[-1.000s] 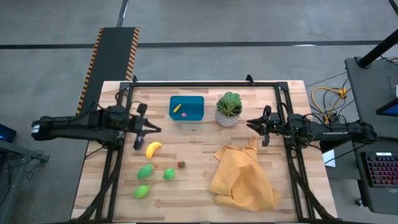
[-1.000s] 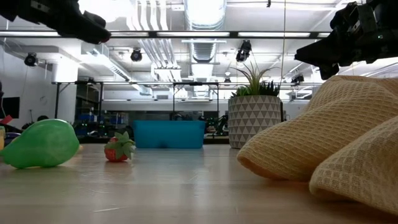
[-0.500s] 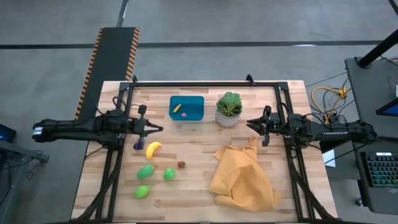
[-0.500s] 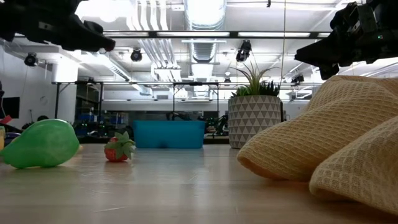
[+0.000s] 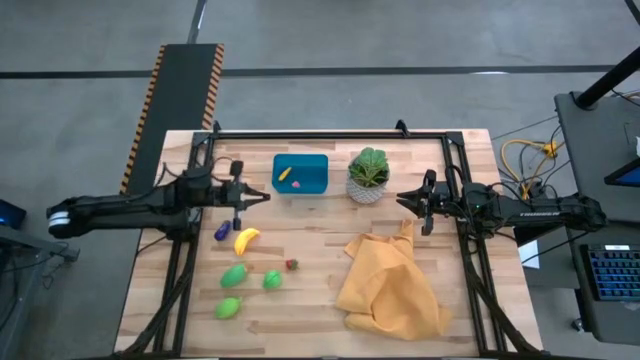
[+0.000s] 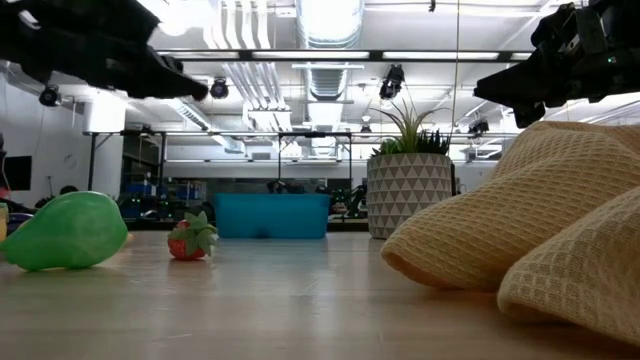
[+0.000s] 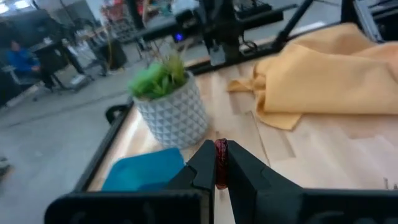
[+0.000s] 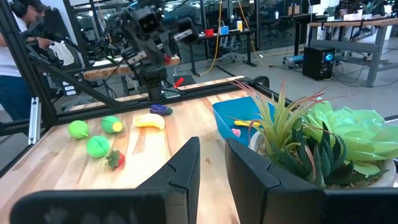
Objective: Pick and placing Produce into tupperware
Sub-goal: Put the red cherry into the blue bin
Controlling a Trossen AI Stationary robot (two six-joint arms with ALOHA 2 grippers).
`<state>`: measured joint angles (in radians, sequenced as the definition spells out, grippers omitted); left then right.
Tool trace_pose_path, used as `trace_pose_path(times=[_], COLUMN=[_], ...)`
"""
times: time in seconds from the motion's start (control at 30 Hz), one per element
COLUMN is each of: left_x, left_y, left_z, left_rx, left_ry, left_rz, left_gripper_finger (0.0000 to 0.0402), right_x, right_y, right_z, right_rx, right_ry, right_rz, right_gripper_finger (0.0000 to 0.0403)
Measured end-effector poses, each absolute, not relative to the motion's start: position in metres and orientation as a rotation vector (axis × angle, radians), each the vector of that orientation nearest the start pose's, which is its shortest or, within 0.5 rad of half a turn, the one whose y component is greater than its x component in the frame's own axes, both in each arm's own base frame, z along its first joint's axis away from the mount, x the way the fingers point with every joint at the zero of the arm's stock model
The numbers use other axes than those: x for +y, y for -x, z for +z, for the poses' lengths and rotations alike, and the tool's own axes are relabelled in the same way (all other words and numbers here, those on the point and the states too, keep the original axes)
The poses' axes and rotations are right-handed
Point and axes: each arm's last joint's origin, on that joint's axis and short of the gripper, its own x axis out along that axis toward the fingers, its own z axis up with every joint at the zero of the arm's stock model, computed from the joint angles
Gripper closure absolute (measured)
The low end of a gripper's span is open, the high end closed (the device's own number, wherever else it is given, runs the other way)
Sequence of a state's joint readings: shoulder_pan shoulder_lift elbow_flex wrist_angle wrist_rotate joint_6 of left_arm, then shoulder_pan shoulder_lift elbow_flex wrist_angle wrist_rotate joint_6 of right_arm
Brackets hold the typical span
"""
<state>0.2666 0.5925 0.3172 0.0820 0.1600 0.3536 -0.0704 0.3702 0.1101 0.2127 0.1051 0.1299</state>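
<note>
High view is showing the left pincer hovering just beside the teal tupperware. In the left wrist view its fingers are pinching closed on a tiny red piece. The right pincer is waiting near the potted plant, its fingers standing slightly apart and holding nothing.

On the counter are lying the banana, a purple piece, three green pieces and a strawberry; two small pieces are already sitting inside the tupperware.

I am judging this produce light, stiff and smooth, so it is best gripped across the middle. I am seeing no readable writing or brand.
</note>
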Motion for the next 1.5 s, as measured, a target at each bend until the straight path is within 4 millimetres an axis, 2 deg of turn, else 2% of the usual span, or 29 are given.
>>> trace_pose_path(times=[0.5, 0.77, 0.9, 1.33, 1.5], left_x=[0.087, 0.109, 0.119, 0.141, 0.145], left_y=[-0.171, -0.188, -0.196, -0.216, -0.22], left_z=[0.2, 0.2, 0.2, 0.193, 0.189], left_rx=[0.369, 0.369, 0.395, 0.539, 0.569], left_ry=[-0.181, -0.068, -0.007, 0.14, 0.14], left_rz=[0.158, 0.21, 0.297, 0.549, 0.622], left_gripper_finger=[0.0398, 0.0398, 0.0398, 0.0398, 0.0398], right_x=[-0.012, -0.012, -0.012, -0.012, -0.012], right_y=[-0.122, -0.122, -0.122, -0.122, -0.122], right_z=[0.189, 0.189, 0.189, 0.189, 0.189], right_rx=[0.036, 0.036, 0.036, 0.036, 0.039], right_ry=[-0.127, -0.128, -0.129, -0.134, -0.137], right_rz=[-0.179, -0.179, -0.179, -0.179, -0.179], right_gripper_finger=[0.0335, 0.0335, 0.0335, 0.0335, 0.0335])
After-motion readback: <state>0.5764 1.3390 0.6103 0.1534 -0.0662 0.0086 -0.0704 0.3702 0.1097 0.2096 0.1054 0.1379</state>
